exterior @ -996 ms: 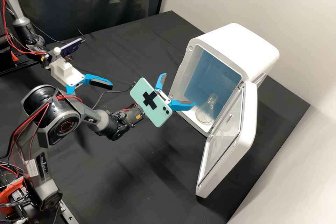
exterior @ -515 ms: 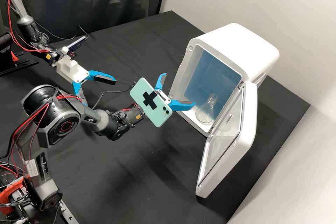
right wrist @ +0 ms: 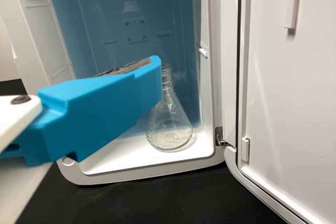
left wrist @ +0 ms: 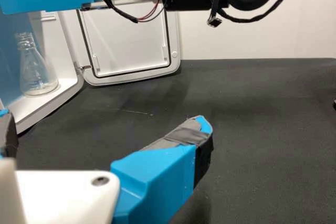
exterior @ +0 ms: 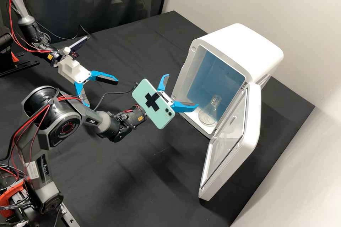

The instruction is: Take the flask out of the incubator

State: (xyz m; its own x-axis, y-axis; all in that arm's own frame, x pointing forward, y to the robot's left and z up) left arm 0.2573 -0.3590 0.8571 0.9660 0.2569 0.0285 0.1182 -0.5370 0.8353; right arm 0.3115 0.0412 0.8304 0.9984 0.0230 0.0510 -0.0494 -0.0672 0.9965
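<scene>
- The incubator (exterior: 245,46) stands on the black bench (exterior: 142,177). Its door (exterior: 231,138) is swung wide open, so a tool can go straight in.
- The flask (exterior: 210,110) stands upright on the floor inside the incubator. It is near the front, on the side where the door hangs. Nothing touches it.
- The right tool (exterior: 182,91) hangs in the air just in front of the opening and points at the flask. I think it waits there to line up before it goes in.
- Its two blue fingers are spread wide apart and hold nothing. The gap looks big enough to go around the thin neck of the flask.
- From the right wrist, one blue finger (right wrist: 105,106) partly covers the flask (right wrist: 169,124), but it is apart from the glass.
- The left tool (exterior: 101,93) hangs over the bench, well away from the incubator. That keeps it out of the way. Its fingers are spread too, and it holds nothing.
- The glass is smooth and could tip, so I think the grab should be slow and gentle.
</scene>
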